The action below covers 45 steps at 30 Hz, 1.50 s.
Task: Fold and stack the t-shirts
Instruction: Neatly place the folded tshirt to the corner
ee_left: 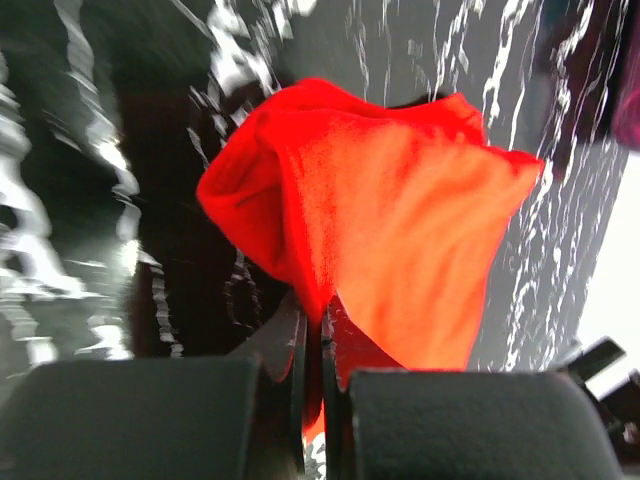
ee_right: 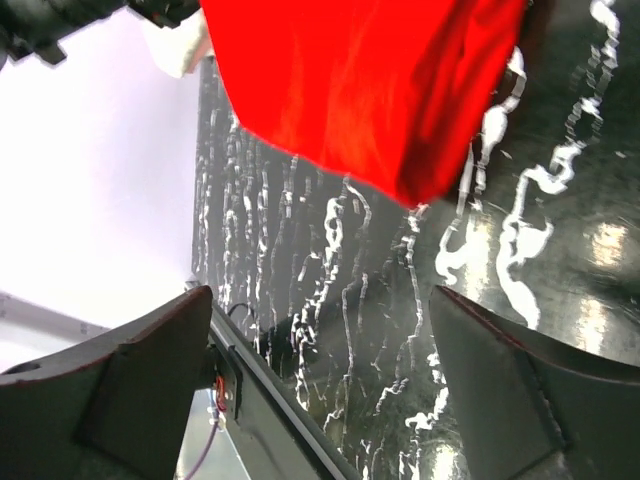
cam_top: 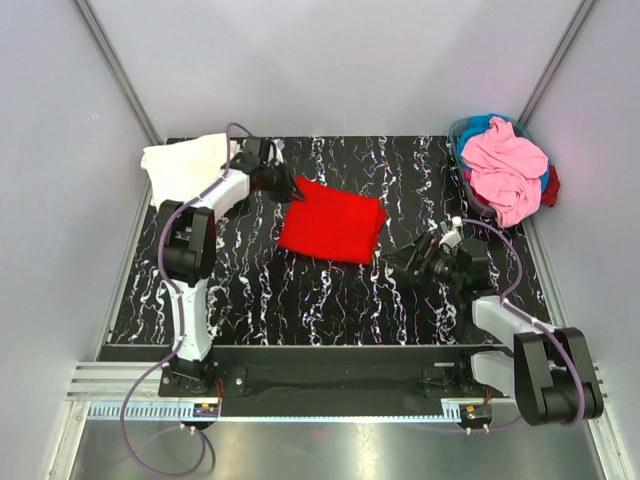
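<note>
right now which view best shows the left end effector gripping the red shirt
Left wrist: the left end effector pinches the red shirt at its edge, close up. Top external shows the whole shirt, the grip tiny. Right wrist shows only cloth, no grip.

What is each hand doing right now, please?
Left hand: closed on the bright red cloth t-shirt.
Right hand: open, holding nothing.

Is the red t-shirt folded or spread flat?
Folded: the red t-shirt hangs in the air as a compact rectangle, one corner pinched by the left gripper.
</note>
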### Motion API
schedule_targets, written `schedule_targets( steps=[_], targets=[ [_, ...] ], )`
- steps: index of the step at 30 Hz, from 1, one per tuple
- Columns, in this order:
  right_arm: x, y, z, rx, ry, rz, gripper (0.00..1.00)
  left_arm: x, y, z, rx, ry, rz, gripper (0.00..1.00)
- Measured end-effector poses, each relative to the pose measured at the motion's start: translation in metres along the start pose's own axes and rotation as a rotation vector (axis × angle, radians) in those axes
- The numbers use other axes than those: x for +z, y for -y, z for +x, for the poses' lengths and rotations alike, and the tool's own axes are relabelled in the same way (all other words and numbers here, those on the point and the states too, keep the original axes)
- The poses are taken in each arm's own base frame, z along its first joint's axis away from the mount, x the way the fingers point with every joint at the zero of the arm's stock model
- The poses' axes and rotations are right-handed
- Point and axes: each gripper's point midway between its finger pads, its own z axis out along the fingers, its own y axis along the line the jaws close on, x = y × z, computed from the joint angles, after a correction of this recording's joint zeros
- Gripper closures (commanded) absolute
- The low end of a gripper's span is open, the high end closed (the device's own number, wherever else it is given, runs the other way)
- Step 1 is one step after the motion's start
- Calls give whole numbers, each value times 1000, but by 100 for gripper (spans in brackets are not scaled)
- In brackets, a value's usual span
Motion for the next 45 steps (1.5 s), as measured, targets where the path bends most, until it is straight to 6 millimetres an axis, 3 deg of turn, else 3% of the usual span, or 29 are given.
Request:
schedule_targets(
  steps=[4, 11, 16, 31, 45],
  targets=[
    [-2, -9, -5, -32, 24, -32, 0, -23, 0, -32, 26, 48, -45, 100],
    [6, 8, 6, 28, -30, -1, 0, -71, 8, -96, 67, 165, -119, 100],
    [7, 7, 5, 27, -28, -7, 0, -95, 0, -131, 59, 224, -163, 100],
    [9, 10, 8, 47, -54, -10, 0, -187, -33, -191, -18, 400, -206, 100],
    [11, 12, 10, 58, -60, -5, 0, -253, -100, -218, -172, 488, -161, 100]
  ],
)
